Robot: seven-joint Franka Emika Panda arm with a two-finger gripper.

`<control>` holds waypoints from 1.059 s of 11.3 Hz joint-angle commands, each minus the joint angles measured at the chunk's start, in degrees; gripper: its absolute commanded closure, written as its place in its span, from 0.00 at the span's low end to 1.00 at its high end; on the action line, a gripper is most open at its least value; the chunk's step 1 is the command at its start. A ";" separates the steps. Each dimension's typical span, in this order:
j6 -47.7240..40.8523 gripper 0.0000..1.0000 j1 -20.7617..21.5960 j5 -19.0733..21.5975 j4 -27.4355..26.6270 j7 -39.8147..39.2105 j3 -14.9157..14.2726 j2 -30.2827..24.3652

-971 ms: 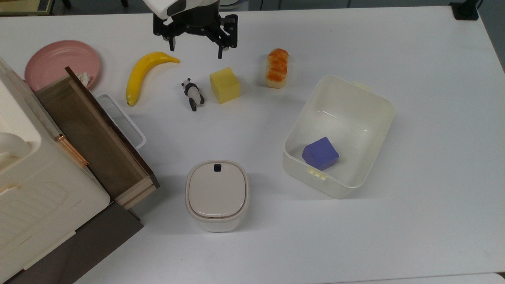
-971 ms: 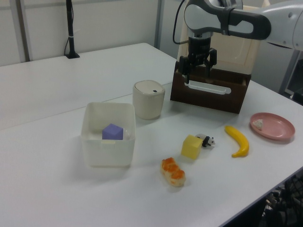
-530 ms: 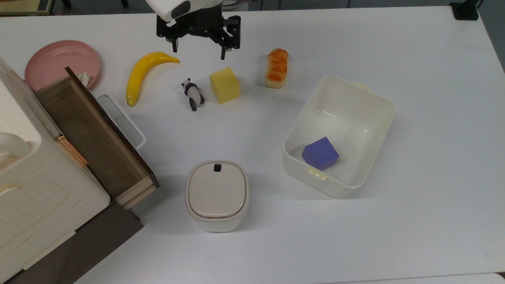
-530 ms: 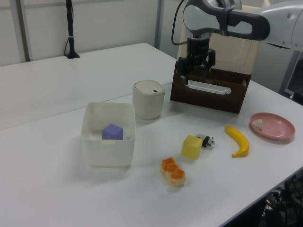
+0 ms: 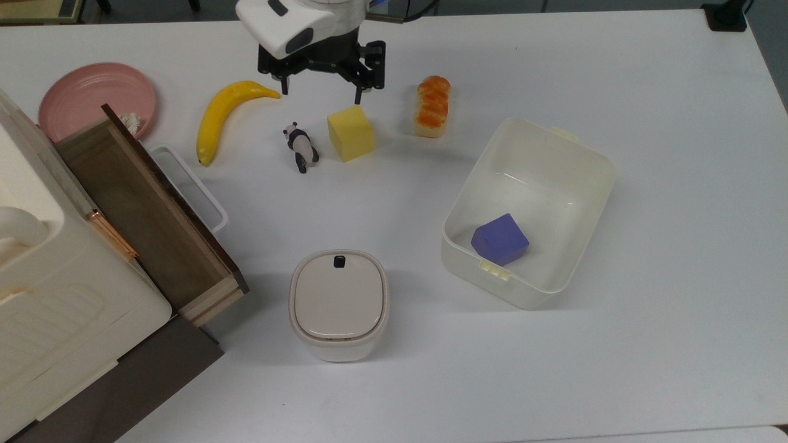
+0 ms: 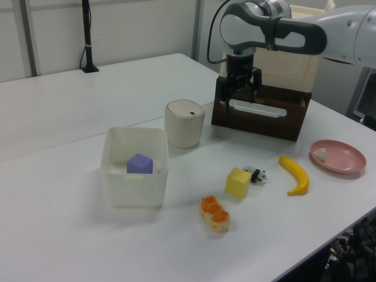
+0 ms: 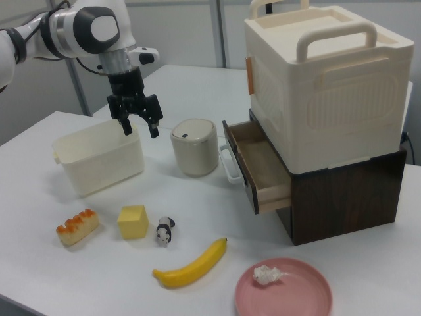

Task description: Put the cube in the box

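So the gripper is hanging up in the air with its fingers spread wide and nothing between them, and in the top view it sits just past the cube's far edge, not squarely over it. The cube is on the surface, flat but turned a bit, so its faces aren't lined up with the fingers as far as I can tell. If I were doing this reach, I'd centre over the cube first, twist the wrist so the fingers meet two opposite flat faces instead of corners, then come straight down. It looks like soft foam, so a gentle squeeze around mid-height should be plenty. Thing to watch: the little panda figure stands just beside the cube, on the top view's left of it, so one finger could clip it on the way down. The bread piece is near the cube on the other side, with more room. The box is well apart from the cube and already has a purple cube in one corner, so I'd aim the drop at the bare part.
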 commanded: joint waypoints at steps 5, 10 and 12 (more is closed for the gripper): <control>7.07 0.00 5.93 4.02 1.10 1.62 -0.02 4.84; 11.65 0.00 9.80 6.13 2.87 6.71 -0.02 8.27; 12.43 0.00 10.95 6.13 2.95 9.60 -0.02 9.24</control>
